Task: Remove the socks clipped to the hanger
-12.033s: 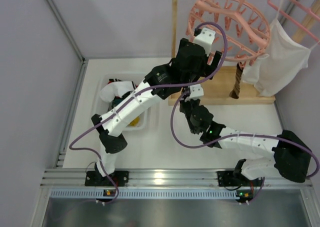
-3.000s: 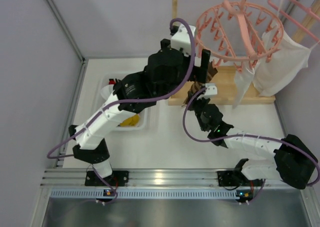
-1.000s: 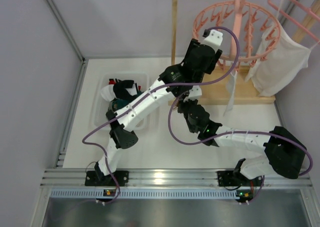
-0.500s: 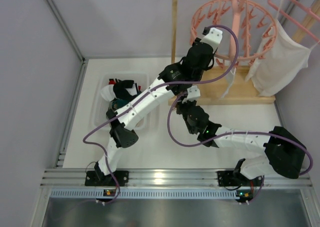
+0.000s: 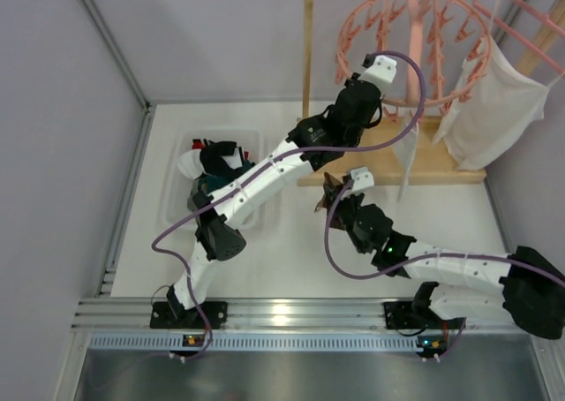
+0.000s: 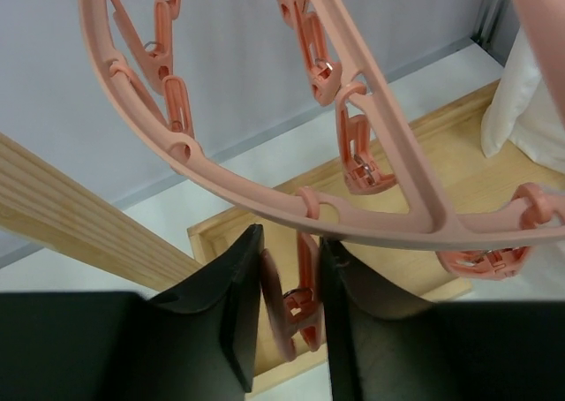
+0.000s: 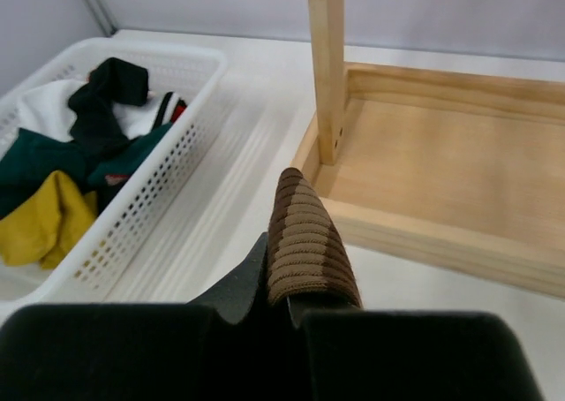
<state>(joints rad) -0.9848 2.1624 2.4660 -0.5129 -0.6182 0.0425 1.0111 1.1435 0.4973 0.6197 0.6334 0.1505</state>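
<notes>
The round pink hanger [image 5: 415, 30] hangs from the wooden rod, and its ring [image 6: 371, 211] crosses the left wrist view. My left gripper [image 5: 380, 96] reaches up under the ring's near edge. Its jaws [image 6: 290, 246] are shut on a dangling pink peg [image 6: 300, 308], pinching its two arms. A white sock [image 5: 407, 162] hangs below the ring to the right of that gripper. Low over the table, my right gripper [image 5: 334, 196] is shut on a brown ribbed sock [image 7: 307, 233], whose end sticks out past the jaws [image 7: 282, 286].
A white basket [image 5: 177, 202] at the left holds teal, yellow, black and white socks [image 7: 53, 189]. The wooden stand's base [image 5: 446, 162] and post [image 5: 308, 48] stand behind the right gripper. A large white garment [image 5: 490, 109] hangs at the right on a plain pink hanger [image 5: 530, 17].
My left jaws have closed onto the peg. My right gripper has pulled back toward the near side and lower with the brown sock.
</notes>
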